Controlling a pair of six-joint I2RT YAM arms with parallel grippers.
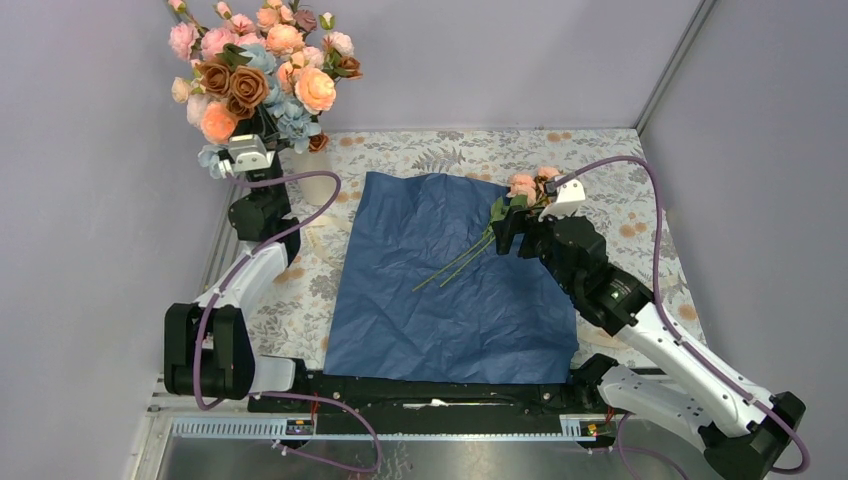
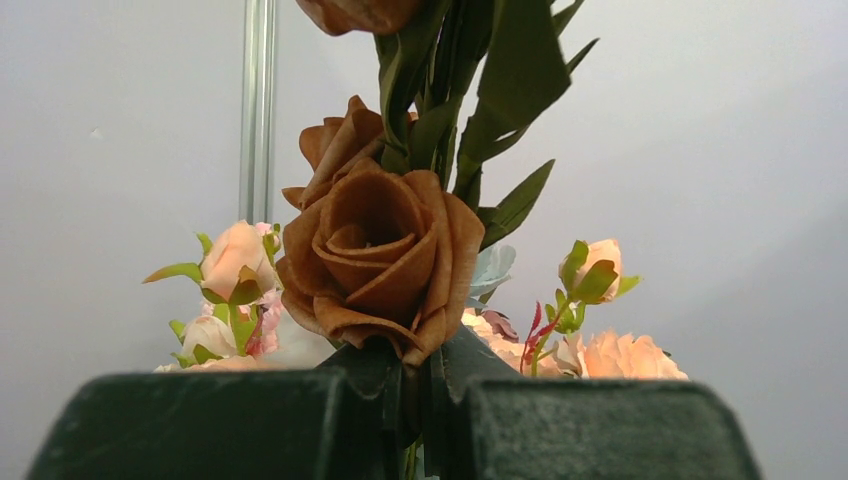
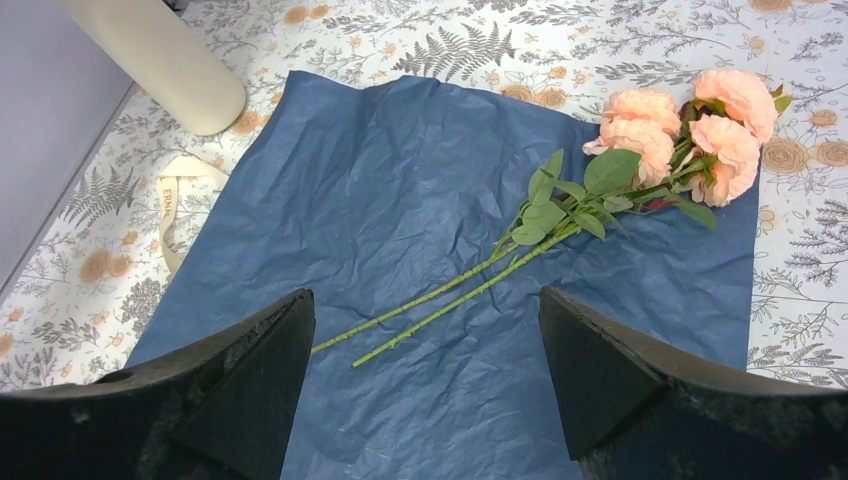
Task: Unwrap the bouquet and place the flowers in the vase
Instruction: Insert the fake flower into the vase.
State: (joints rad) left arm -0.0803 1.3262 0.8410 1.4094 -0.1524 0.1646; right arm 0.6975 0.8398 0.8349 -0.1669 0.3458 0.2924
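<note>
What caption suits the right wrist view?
Open right tool hovers over peach roses lying on unfolded navy paper, vase beyond.

The vase (image 3: 160,60) stands far left on the worktop (image 1: 450,150), a flower bunch (image 1: 255,75) above it; loose stems (image 3: 560,205) lie far right on the paper (image 1: 440,300) spread mid-worktop.

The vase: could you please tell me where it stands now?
The vase stands in the top view's far left corner, beneath the flowers held by the left claw.
</note>
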